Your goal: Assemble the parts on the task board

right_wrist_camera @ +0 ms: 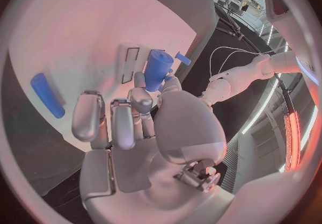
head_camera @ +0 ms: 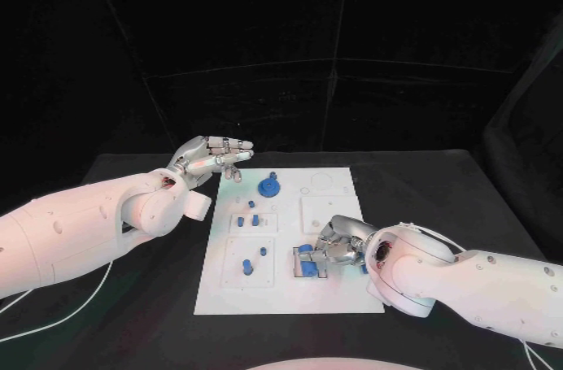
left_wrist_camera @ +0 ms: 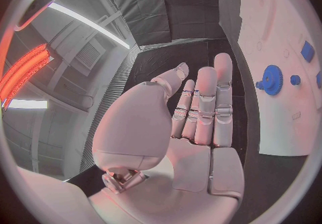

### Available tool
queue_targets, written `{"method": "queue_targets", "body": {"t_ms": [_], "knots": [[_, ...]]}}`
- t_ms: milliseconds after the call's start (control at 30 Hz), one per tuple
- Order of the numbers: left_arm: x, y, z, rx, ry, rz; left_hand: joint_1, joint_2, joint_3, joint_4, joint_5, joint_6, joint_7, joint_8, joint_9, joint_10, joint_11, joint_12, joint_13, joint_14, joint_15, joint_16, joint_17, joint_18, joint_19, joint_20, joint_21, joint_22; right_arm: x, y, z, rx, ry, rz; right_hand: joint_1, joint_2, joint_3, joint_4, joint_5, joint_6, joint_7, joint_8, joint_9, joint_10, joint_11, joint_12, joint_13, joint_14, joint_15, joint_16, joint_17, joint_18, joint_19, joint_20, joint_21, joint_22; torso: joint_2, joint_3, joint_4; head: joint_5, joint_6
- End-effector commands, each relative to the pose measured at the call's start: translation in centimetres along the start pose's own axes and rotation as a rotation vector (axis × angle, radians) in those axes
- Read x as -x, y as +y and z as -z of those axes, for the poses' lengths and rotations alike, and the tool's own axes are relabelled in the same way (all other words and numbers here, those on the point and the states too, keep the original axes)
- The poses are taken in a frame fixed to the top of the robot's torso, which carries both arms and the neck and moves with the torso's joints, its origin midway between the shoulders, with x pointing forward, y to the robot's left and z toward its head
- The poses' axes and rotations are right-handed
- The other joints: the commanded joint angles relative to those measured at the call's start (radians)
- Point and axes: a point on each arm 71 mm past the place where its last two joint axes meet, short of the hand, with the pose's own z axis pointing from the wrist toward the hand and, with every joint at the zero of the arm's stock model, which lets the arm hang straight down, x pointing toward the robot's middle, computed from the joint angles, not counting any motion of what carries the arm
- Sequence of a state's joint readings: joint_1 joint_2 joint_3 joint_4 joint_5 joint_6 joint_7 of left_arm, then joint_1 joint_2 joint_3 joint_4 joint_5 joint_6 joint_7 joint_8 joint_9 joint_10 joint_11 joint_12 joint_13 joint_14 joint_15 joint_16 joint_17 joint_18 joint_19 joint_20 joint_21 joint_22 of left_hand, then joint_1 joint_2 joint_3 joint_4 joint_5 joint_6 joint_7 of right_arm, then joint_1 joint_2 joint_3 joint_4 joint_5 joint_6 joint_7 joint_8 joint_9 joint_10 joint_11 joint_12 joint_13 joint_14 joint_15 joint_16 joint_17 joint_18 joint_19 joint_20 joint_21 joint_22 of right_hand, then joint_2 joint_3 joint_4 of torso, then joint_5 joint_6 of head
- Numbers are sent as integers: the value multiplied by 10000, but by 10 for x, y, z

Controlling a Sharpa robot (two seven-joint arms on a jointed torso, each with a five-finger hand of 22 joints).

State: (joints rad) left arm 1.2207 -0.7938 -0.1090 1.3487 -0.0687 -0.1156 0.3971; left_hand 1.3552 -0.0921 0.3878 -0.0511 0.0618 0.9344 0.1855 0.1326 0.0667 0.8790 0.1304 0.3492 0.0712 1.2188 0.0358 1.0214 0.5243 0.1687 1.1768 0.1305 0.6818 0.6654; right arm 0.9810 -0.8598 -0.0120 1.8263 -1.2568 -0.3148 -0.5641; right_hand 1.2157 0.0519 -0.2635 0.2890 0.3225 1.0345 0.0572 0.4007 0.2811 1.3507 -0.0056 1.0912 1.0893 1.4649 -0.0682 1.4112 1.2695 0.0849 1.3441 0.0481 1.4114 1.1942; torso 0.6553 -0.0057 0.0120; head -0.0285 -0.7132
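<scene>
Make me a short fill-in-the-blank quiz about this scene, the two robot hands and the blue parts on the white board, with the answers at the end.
1. The right hand pinches a small cylinder of the colour ____.
2. The left hand holds ____.
3. The blue gear lies nearer the ____ hand.
4. The task board is ____ in colour.

Missing words: blue; nothing; left; white

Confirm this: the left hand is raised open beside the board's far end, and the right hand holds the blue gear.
Not the gear. In the right wrist view the right hand holds a blue cylinder; the blue gear lies untouched on the task board. The left hand is indeed raised and open.
</scene>
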Motion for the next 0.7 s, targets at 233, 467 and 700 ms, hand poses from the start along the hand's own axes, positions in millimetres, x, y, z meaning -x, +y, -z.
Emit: {"method": "queue_targets", "body": {"t_ms": [233,467,700], "knots": [[-2,-1,-1,-34,120,82,60,63,-37,-62,56,24,43,20,0,-107,-9,82,-11,-78,4,-36,-29,146,-52,27,-60,-20,2,3,-2,63,-316,472,-1122,-649,-289,52,-2735,-164,122,-138,180,-255,25,-704,-428,479,-23,-187,-231,-23,-132,-40,-101,-220,4,0,13,-14,14],[-1,-1,-1,-30,113,80,60,63,-37,-62,56,24,43,20,0,-107,-9,82,-11,-78,4,-36,-29,146,-52,27,-60,-20,2,4,-2,108,-314,592,-1519,-1159,273,58,-2735,-202,138,-169,265,-320,17,-962,-574,471,-12,-238,-277,-7,-170,-43,-156,-295,8,1,0,-10,20],[-1,-1,0,-26,107,78,60,63,-37,-62,56,24,43,20,0,-107,-9,82,-11,-78,4,-36,-29,146,-52,27,-60,-20,1,4,0,253,-175,834,-160,-933,724,-287,-2368,-195,141,-169,397,-264,21,-1006,-505,485,-2,-257,-265,-5,-164,-22,-173,-290,18,7,-2,-13,12]]}}
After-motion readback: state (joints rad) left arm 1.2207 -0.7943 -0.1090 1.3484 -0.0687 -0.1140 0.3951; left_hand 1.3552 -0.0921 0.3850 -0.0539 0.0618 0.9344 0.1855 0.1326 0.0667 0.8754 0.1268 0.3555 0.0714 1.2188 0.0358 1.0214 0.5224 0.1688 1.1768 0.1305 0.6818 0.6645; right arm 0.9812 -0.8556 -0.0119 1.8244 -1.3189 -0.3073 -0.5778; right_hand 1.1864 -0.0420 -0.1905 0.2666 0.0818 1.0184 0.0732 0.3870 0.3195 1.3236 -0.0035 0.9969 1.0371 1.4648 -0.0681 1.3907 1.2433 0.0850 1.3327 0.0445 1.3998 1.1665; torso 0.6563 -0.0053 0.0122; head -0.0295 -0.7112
